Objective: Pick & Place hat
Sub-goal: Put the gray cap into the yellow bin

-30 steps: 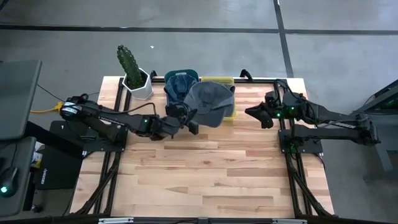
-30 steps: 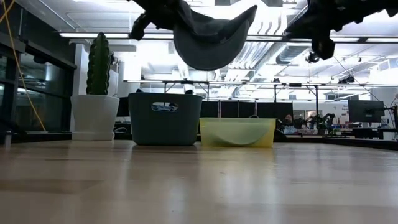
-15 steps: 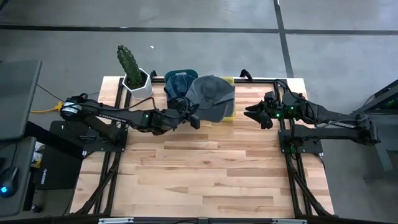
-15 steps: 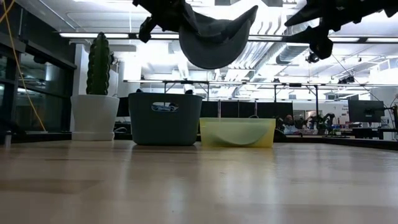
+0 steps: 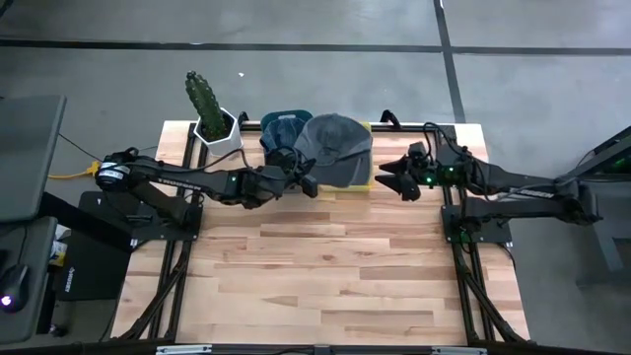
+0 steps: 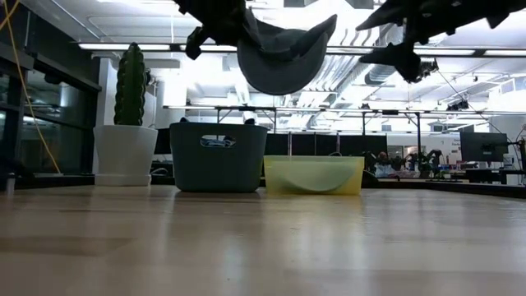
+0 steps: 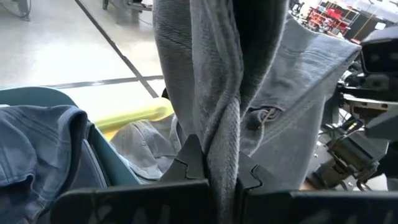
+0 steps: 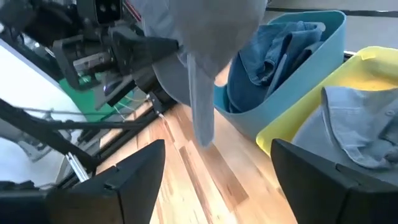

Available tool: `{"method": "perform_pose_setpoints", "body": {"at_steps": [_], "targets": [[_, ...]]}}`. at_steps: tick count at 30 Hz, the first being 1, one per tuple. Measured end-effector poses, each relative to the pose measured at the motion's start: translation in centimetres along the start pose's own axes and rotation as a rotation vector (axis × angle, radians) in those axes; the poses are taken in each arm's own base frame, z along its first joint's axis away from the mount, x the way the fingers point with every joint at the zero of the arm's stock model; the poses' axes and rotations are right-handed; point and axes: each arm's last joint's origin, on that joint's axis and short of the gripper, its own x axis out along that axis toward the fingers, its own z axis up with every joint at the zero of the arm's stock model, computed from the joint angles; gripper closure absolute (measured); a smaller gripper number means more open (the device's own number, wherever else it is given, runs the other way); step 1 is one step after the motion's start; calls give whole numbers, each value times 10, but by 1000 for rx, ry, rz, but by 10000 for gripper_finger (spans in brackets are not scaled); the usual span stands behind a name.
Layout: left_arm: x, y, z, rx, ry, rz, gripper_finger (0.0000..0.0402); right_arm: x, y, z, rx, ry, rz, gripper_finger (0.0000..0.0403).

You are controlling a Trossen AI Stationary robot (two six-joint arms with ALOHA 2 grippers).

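A grey hat (image 5: 336, 148) hangs in the air over the yellow bin (image 5: 367, 170) at the table's far edge, with my left gripper (image 5: 304, 181) shut on it. In the low view the hat (image 6: 279, 59) sags like a bowl, high above the bins. My right gripper (image 5: 387, 178) stands open just right of the hat, its fingers (image 8: 127, 180) wide apart with nothing between them. A second grey hat (image 8: 360, 130) lies in the yellow bin. A blue denim hat (image 8: 273, 53) lies in the teal bin (image 5: 286, 126). My left gripper pinches a bunched fold of the grey hat's cloth (image 7: 219, 134) between its two fingers (image 7: 188, 163); several layers are gathered there. The fingers come nearly level from the table's left. The hat is lifted clear and hangs from the hold, with its brim (image 8: 202, 121) dangling below it.
A potted cactus (image 5: 209, 110) stands at the far left corner, beside the teal bin (image 6: 218, 156). The yellow bin (image 6: 314, 174) sits right of the teal one. The near half of the wooden table (image 5: 325, 276) is bare.
My left gripper has shifted the grey hat slightly toward the table's far edge, still over the yellow bin. My right gripper has opened wide and reached toward the hat, to the table's left.
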Motion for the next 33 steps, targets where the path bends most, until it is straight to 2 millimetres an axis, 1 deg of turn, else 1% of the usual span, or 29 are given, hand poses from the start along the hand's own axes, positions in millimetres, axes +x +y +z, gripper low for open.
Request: {"method": "perform_pose_setpoints", "body": {"at_steps": [5, 9, 19, 23, 28, 33], "targets": [[0, 0, 0, 11, 0, 0, 401, 15, 1, 5, -11, -77, -2, 103], [0, 0, 0, 12, 0, 1, 401, 28, -2, 6, -5, -101, -27, 99], [0, 1, -2, 27, 9, 17, 401, 56, -1, 9, 29, -177, 48, 99], [0, 1, -2, 27, 8, 17, 401, 65, 0, 11, 34, -222, 84, 99], [0, 2, -2, 31, 7, 20, 401, 75, -1, 9, 76, -229, 131, 99], [0, 2, -2, 57, 6, 23, 401, 81, 2, 9, 113, -278, 150, 99]]}}
